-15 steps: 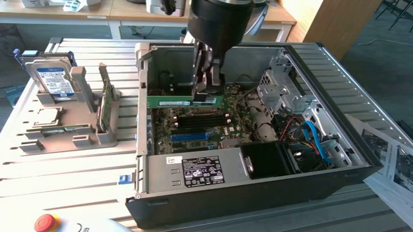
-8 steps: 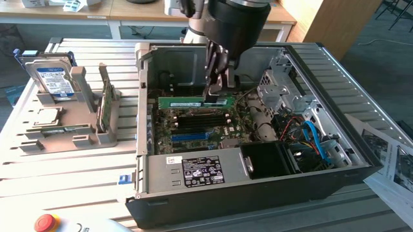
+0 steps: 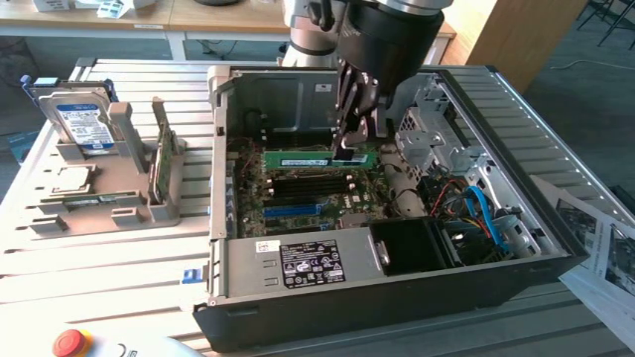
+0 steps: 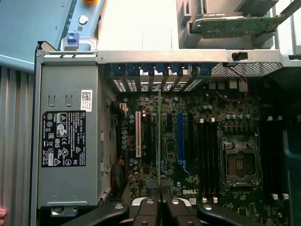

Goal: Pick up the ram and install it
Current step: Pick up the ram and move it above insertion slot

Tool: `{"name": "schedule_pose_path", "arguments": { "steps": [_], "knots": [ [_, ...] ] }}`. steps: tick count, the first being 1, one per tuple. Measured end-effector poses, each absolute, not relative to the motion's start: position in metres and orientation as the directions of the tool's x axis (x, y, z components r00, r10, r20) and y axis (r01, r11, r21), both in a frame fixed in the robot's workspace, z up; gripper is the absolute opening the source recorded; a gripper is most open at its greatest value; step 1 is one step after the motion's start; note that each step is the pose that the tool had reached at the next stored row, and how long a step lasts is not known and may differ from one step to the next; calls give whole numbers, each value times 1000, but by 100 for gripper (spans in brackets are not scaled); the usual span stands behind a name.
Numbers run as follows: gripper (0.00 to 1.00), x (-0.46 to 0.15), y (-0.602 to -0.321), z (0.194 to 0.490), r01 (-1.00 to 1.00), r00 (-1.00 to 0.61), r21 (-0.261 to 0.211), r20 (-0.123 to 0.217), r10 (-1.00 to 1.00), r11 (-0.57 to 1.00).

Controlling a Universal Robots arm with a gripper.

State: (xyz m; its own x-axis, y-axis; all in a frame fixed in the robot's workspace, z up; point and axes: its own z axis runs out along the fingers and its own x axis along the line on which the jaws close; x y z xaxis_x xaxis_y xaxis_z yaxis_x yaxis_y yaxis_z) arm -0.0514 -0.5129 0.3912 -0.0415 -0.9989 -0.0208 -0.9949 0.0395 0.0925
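Above the motherboard (image 3: pixel 297 195), the ram (image 3: pixel 305 159) sits clamped at one end in the claw (image 3: pixel 349 152).

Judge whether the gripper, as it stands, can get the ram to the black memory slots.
Probably yes. The gripper, shut on the ram, hangs inside the open case above the motherboard; the black memory slots look empty, with no cable across them.
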Motion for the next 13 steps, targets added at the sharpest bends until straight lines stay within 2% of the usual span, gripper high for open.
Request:
{"name": "schedule_pose_path", "arguments": {
  "steps": [13],
  "knots": [
    [12, -51, -505, 391, -995, -42, 92, -20, -999, 40]
  ]
}}
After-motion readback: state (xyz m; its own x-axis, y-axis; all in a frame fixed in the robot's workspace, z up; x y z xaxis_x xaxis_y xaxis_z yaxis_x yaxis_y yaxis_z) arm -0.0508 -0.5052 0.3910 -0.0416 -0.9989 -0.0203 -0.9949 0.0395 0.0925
